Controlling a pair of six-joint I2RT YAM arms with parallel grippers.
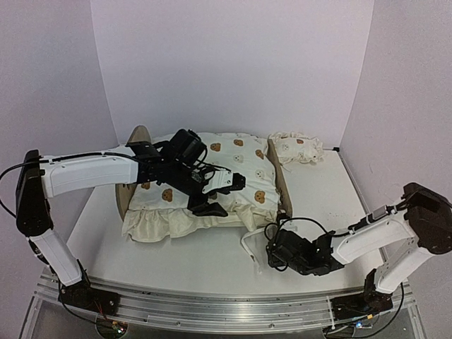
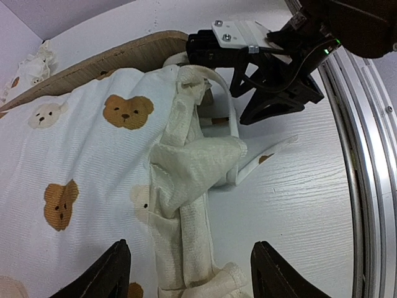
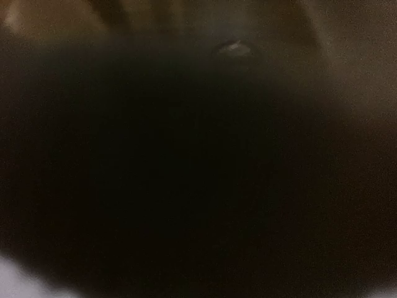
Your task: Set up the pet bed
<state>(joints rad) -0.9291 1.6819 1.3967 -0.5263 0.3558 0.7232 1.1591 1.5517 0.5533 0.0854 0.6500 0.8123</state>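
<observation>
The left gripper [image 2: 191,257] is held open, with its two fingers [image 2: 108,273] spread wide. Nothing is clamped between them. Directly below it, the rumpled frill of the bear-print cushion [image 2: 93,143] is seen lying between the fingers, without visible contact.

The cushion is draped over the pet bed [image 1: 138,135]. Little of the bed is left showing: the wooden headboard behind the left arm and a wooden side [image 2: 105,62] ahead of the left gripper.

The right gripper [image 1: 272,248] is placed low on the table [image 1: 212,265], right at the cushion's hanging frill corner. Whether it is open or closed on the frill cannot be told, as the right wrist view is dark and blocked.

The small pillow [image 1: 296,147] is seen on the table well beyond the right gripper, just past the bed's far end.
</observation>
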